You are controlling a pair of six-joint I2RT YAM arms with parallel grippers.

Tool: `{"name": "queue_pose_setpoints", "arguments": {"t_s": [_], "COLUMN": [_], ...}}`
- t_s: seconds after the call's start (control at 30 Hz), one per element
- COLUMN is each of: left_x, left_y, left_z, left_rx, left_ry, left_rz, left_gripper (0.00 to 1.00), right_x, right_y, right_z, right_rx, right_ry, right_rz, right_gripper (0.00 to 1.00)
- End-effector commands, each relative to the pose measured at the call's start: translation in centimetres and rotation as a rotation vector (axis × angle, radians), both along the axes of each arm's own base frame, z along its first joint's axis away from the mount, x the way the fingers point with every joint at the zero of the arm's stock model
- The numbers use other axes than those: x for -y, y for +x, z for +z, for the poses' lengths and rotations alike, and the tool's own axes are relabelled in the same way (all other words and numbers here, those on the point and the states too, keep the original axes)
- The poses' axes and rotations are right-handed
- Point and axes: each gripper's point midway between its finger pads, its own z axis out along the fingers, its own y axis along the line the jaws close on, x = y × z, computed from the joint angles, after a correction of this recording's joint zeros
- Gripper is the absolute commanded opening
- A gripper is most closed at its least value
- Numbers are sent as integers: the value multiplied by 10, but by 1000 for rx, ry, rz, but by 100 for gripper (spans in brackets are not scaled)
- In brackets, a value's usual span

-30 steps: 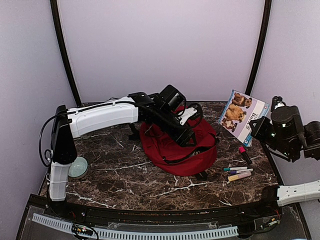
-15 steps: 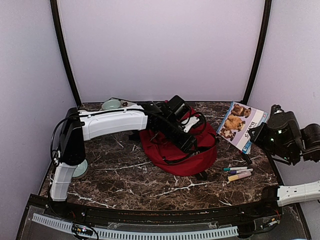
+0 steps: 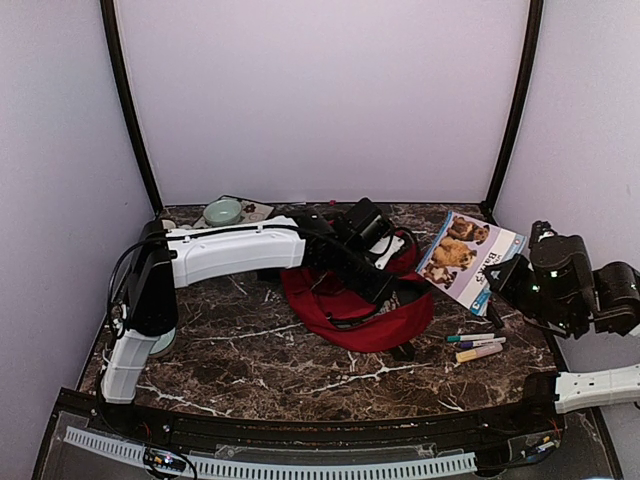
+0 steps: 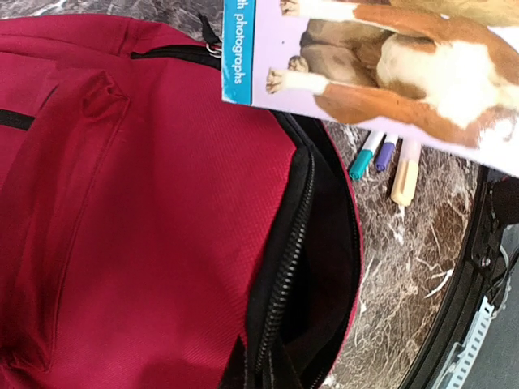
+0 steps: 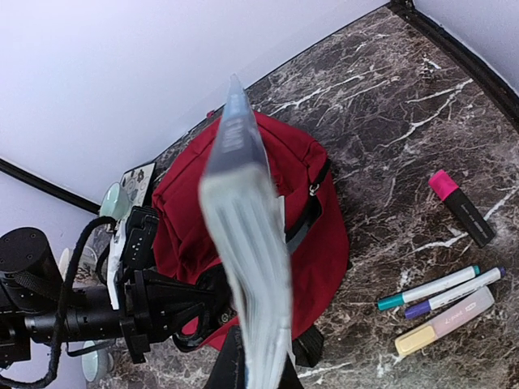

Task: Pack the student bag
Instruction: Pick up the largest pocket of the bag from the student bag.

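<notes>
Lying at the middle of the table (image 3: 240, 350), the student bag (image 3: 350, 318) sits under the left gripper (image 3: 400, 291), which pinches its black zipper rim. Just to its right, the right gripper (image 3: 503, 282) clamps a tilted book (image 3: 465, 258).

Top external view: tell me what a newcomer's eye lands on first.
The red student bag lies in the middle of the marble table, with the left gripper clamped on the edge of its open zip mouth. Just to its right, the right gripper holds a puppy book tilted up beside the bag. A few pens lie near the right edge.
</notes>
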Motion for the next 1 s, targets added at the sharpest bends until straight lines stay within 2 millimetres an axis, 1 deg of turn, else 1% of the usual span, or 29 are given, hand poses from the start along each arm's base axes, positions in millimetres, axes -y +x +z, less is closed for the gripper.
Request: {"name": "queue_pose_setpoints", "arguments": {"t_s": [0.0, 0.1, 0.23, 0.37, 0.43, 0.5, 0.6, 0.77, 0.87, 0.97], "left_x": [-1, -3, -6, -9, -10, -13, -19, -29, -36, -44], "left_y": [12, 20, 32, 43, 47, 54, 68, 87, 99, 110], "left_z": [28, 41, 58, 66, 70, 75, 88, 105, 113, 125], "left_rx": [44, 82, 105, 115, 147, 176, 188, 182, 170, 155], "left_ry": [-22, -24, -47, -66, -66, -66, -96, -156, -192, -236], "left_rz": [83, 112, 150, 169, 170, 193, 248, 316, 350, 384], "left_gripper": [0, 0, 0, 0, 0, 0, 0, 0, 0, 0], "right_x": [-15, -25, -38, -59, -65, -66, -62, -70, -77, -84], "right_y": [11, 15, 19, 20, 18, 17, 12, -2, -7, -10], "right_z": [36, 49, 56, 70, 79, 82, 80, 78, 69, 53], "right_rx": [98, 125, 129, 169, 187, 182, 134, 79, 22, -68], "right_ry": [154, 167, 171, 189, 197, 189, 207, 309, 353, 358], "right_rz": [-15, 2, 29, 118, 153, 170, 168, 235, 256, 247], "right_gripper": [0, 0, 0, 0, 0, 0, 0, 0, 0, 0]}}
